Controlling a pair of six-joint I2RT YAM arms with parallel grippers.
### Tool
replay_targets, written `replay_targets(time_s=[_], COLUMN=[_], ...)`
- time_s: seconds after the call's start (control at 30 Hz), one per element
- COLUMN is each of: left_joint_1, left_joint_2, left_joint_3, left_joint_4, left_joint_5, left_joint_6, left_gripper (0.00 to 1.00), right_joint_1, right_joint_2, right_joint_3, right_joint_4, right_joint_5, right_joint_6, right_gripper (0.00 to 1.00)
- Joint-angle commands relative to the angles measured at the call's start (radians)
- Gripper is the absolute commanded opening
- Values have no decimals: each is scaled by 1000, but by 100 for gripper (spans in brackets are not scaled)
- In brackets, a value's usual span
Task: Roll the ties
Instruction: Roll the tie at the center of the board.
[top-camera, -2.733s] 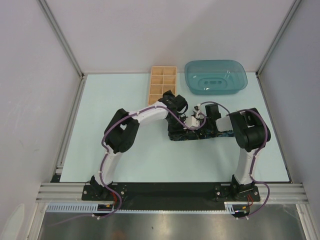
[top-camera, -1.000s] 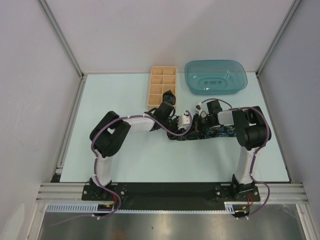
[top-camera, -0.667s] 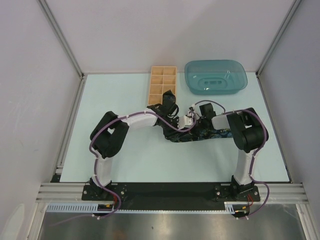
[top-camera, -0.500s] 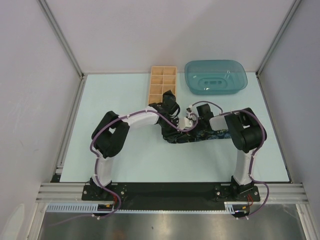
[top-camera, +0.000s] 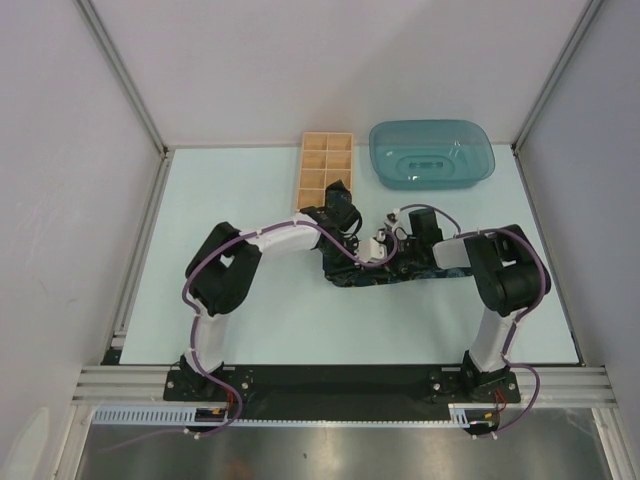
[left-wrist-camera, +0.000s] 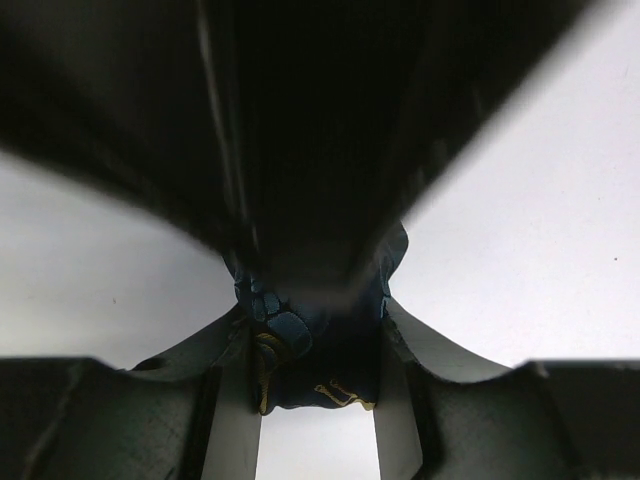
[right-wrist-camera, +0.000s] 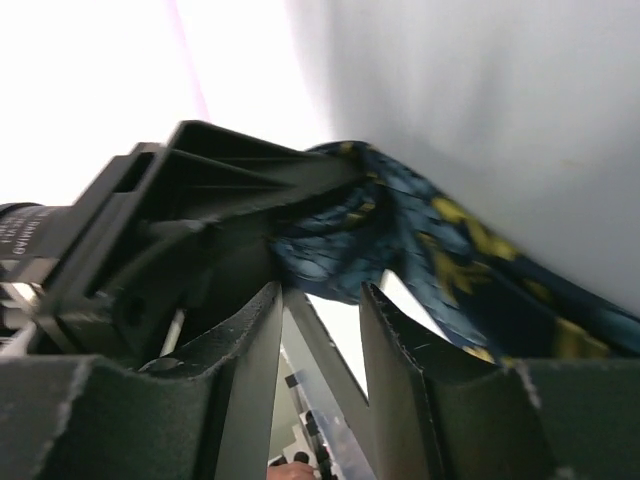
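Left hand (left-wrist-camera: 315, 345) is clenched on the tie (top-camera: 395, 276). In its wrist view I see bunched navy fabric with blue and yellow specks filling the gap between both fingers (left-wrist-camera: 235, 400). Can't tell from there whether that bunch is a proper roll or just gathered cloth.

Right hand (right-wrist-camera: 322, 295) is released: fingers parted, nothing between them, light showing through the gap. Tie fabric sits just past its fingertips; touching or not, I can't tell. The black body of the left hand fills the left of that view, with the same bunch of cloth at its tip.

From the top camera I use the wooden compartment box (top-camera: 324, 168) as reference. The tie lies on the desk (top-camera: 250, 330) on the near side of the box. Its left end is roughly in line with the box, and the rest runs off to the right as a flat dark strip. Both hands meet over the tie's left part, just nearer to me than the box's near end. The left hand is close to the box's near right corner and its black body hides that corner from above. Teal plastic tray (top-camera: 480, 160) sits just right of the box, apart from it and from the tie.
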Motion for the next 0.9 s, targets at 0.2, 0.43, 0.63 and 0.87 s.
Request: replay_targets(time_s=[0.2,0.43,0.63,0.87], left_joint_1=[0,1,6,88], left_joint_2=[43,46,42,-62], left_joint_3=[-2,-4,-4,-45], left_joint_4=[-51,-39,-33,61], left_joint_5=[-27,-21,-13,138], left_joint_6=[9,9,4,-89], left_gripper=[31,32,37,76], right_joint_1=[48,70,70,14], right_joint_2=[78,119,122,118], right_joint_3=[71,104,126,129], right_joint_4=[50,-36,-104,-245], right_joint_5=[17,45,69,117], right_joint_6=[1,-68,-127,-246], right_gripper=[42,25,0,0])
